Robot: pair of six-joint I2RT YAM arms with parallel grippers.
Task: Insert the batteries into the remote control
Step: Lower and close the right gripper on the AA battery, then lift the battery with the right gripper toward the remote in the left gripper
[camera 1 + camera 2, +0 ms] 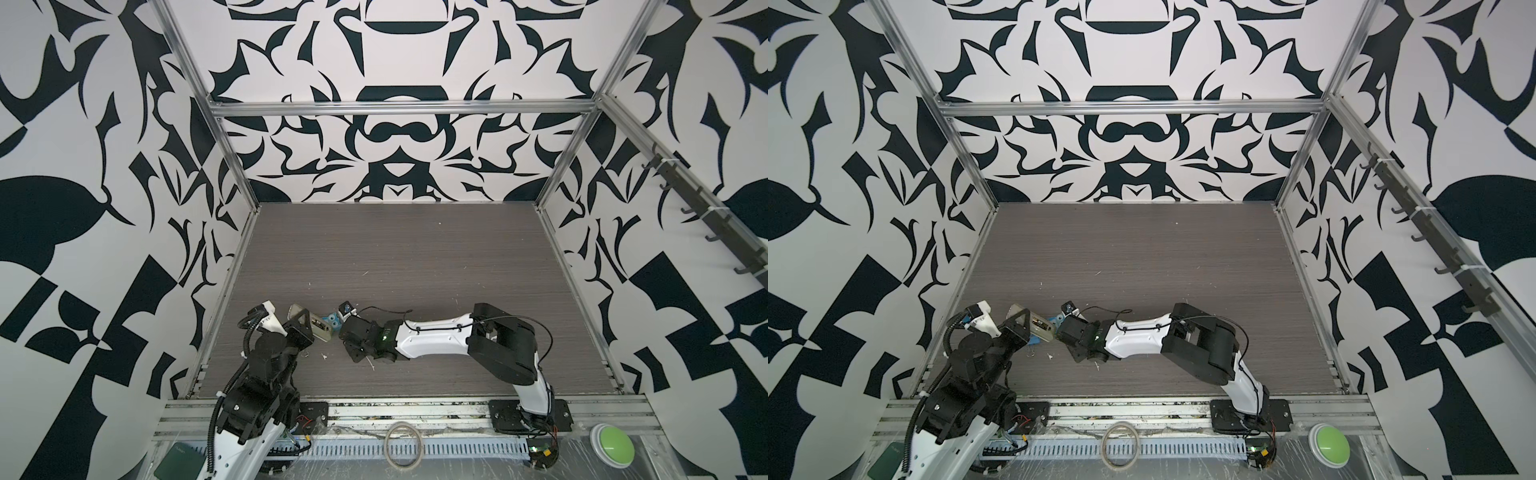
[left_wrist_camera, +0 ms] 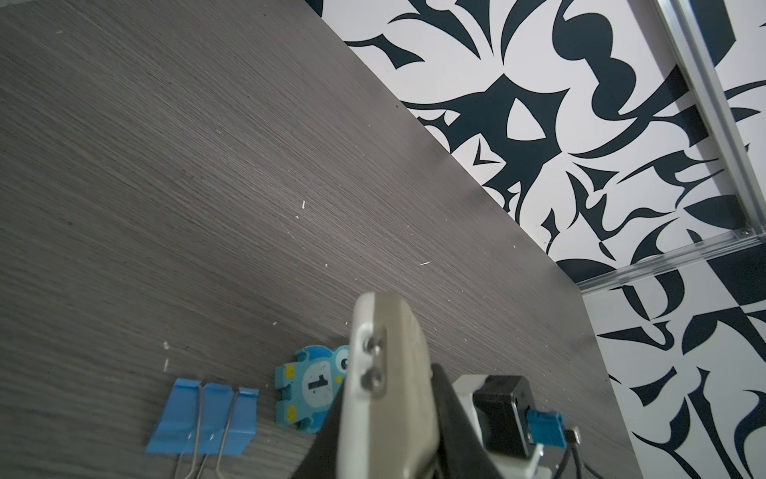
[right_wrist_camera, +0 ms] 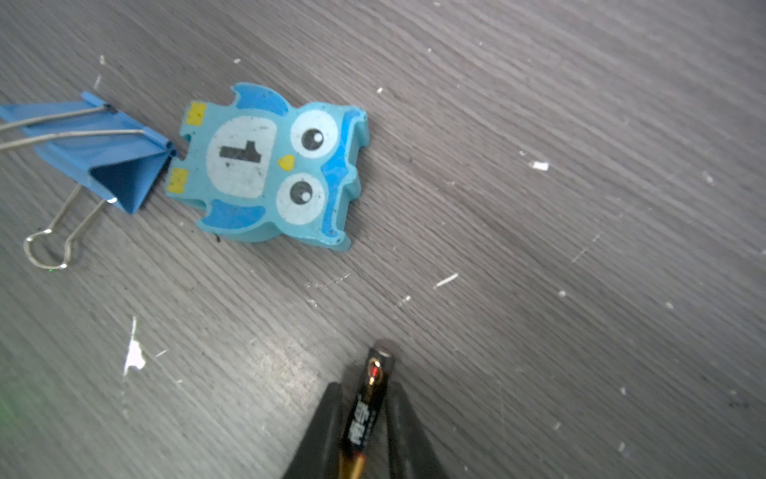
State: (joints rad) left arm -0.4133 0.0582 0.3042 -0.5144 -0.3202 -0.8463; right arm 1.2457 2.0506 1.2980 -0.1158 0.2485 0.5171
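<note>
One battery (image 3: 364,414), dark with a coppery band, is pinched between the two black fingers of my right gripper (image 3: 364,386). Its metal end points at the grey table (image 3: 580,124), near the blue owl toy (image 3: 269,166) and off its wing side, clear of it. My left gripper (image 2: 389,427) is clamped tight on the remote control (image 2: 385,373), held edge-on in the air well above the table and hiding part of the owl's head in the left wrist view. In both top views the remote is left of the owl and my right gripper right of it. A blue binder clip (image 3: 107,153) lies against the owl's feet.
</note>
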